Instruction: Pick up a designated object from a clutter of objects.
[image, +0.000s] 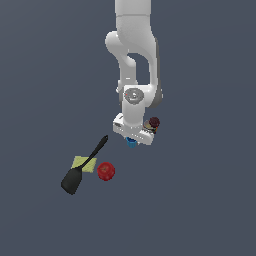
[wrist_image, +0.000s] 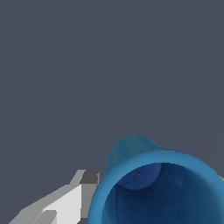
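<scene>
The designated object, a small bright-blue cup (image: 131, 143), sits just under my gripper (image: 132, 138) in the exterior view, mostly covered by the white hand. In the wrist view the cup (wrist_image: 131, 151) fills the lower corner, open mouth toward the camera. One grey fingertip (wrist_image: 89, 177) rests against its rim, and the other finger is hidden behind the cup. The gripper (wrist_image: 155, 181) is shut on the cup. The rest of the clutter lies apart from it.
A dark-lidded jar (image: 153, 123) stands right behind the hand. Toward the exterior view's left lie a black spatula (image: 80, 172), a yellow-green flat square (image: 80, 162) under its handle, and a red round object (image: 106, 171).
</scene>
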